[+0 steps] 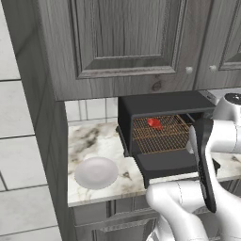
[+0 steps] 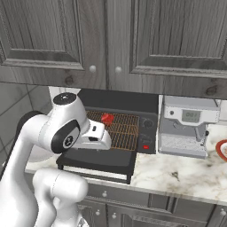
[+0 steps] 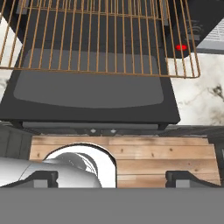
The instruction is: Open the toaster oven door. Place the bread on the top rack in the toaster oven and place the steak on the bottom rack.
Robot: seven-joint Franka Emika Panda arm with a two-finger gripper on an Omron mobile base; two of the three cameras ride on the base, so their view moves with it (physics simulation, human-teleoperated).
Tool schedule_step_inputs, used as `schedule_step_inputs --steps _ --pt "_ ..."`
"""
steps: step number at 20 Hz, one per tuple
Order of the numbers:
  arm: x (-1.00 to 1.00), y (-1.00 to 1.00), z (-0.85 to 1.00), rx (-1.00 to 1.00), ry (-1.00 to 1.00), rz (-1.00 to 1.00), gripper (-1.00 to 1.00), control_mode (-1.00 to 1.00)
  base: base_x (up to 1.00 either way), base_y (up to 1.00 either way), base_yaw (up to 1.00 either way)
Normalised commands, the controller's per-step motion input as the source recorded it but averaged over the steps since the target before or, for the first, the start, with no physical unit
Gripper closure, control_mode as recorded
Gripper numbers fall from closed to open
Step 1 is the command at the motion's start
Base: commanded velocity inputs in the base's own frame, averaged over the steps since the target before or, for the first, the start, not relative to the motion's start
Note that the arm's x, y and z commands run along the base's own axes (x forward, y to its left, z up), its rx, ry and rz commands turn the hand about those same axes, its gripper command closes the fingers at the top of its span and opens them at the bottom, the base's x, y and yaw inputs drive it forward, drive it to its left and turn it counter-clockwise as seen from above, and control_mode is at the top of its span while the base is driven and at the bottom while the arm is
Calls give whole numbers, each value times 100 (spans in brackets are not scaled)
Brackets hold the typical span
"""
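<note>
The black toaster oven [image 1: 160, 104] [image 2: 120, 100] stands on the marble counter. Its door [image 1: 165, 162] [image 2: 98, 162] [image 3: 92, 96] is folded down flat. The red steak [image 1: 154, 123] [image 2: 107, 118] lies towards the back on a coppery wire rack [image 1: 160, 136] [image 2: 122, 131]; I cannot tell whether it is the top or the bottom one. A rack [image 3: 100, 39] juts out over the door in the hand view. My gripper [image 2: 99, 141] [image 3: 113, 177] hovers above the door's front edge, open, with nothing between its fingers. The bread is out of view.
A white plate [image 1: 96, 172] sits on the counter left of the oven. A silver coffee machine [image 2: 186, 126] stands right of it, with a red-rimmed dish [image 2: 223, 149] beyond. Grey cabinets [image 1: 122, 42] hang low overhead. Wooden floor [image 3: 144, 159] lies below the counter edge.
</note>
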Motion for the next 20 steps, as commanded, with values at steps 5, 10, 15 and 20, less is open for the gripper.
schedule_step_inputs --steps 5,10,15,20 --pt "0 0 -1 3 0 0 -100 -100 0 0 0" --pt "0 0 0 0 0 0 -100 -100 0 0 0" --pt "0 0 0 0 0 0 -100 -100 0 0 0" --pt "0 0 0 0 0 0 -100 -100 0 0 0"
